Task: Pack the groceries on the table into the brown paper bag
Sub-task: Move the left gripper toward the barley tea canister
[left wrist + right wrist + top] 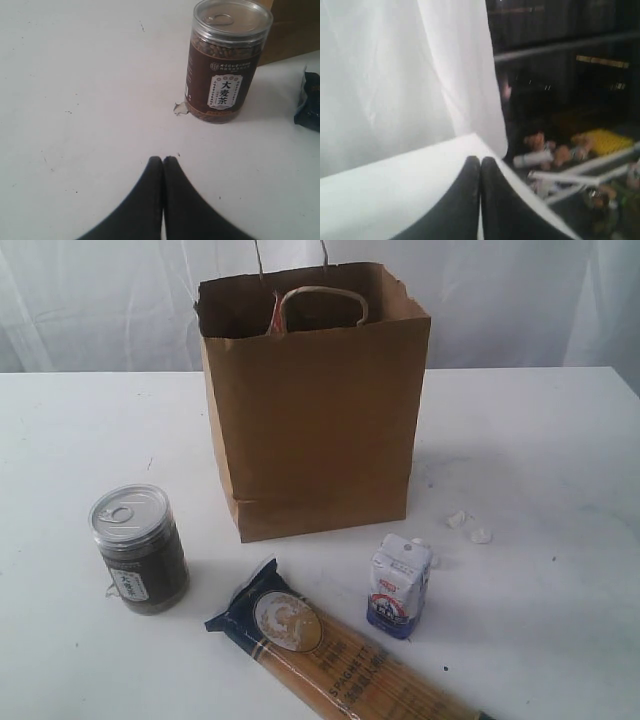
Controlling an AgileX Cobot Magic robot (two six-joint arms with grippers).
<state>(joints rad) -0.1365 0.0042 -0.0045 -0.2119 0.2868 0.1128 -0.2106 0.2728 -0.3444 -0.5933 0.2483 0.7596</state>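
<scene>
Since the left gripper [163, 159] and right gripper [480, 160] are both pinched shut and empty, the left should open wide before reaching the can [224, 70], upright just ahead on the table [75, 100], then lift it clear over the rim of the bag [315, 410] behind.

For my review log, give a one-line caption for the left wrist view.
Left gripper, jaws shut and empty, faces the upright silver-topped can on the white table.
</scene>
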